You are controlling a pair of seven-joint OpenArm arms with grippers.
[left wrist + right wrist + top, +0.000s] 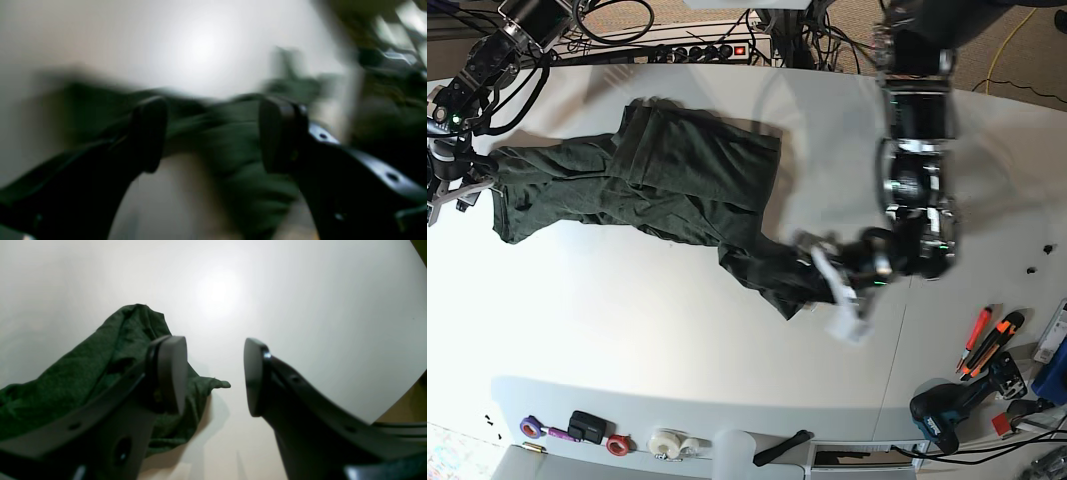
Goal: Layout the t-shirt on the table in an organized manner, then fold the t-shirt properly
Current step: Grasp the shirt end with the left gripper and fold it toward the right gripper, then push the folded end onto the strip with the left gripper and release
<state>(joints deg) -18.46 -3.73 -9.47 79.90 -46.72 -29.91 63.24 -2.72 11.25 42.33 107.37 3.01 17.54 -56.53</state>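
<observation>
T-shirt [667, 180] sprawls rumpled across white counter [627, 330]. Left gripper [213, 133] fingers spread wide over one cloth end, nothing pinched. Right gripper [215, 373] fingers spread, empty, other cloth end just beside one finger.

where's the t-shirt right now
In the base view the t-shirt lies crumpled across the upper left of the table, stretching from the right end effector to the left end effector.

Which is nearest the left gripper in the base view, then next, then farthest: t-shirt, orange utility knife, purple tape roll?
1. t-shirt: its hem lies right at the left gripper.
2. orange utility knife: lower right, by the tools.
3. purple tape roll: far lower-left edge.
</observation>
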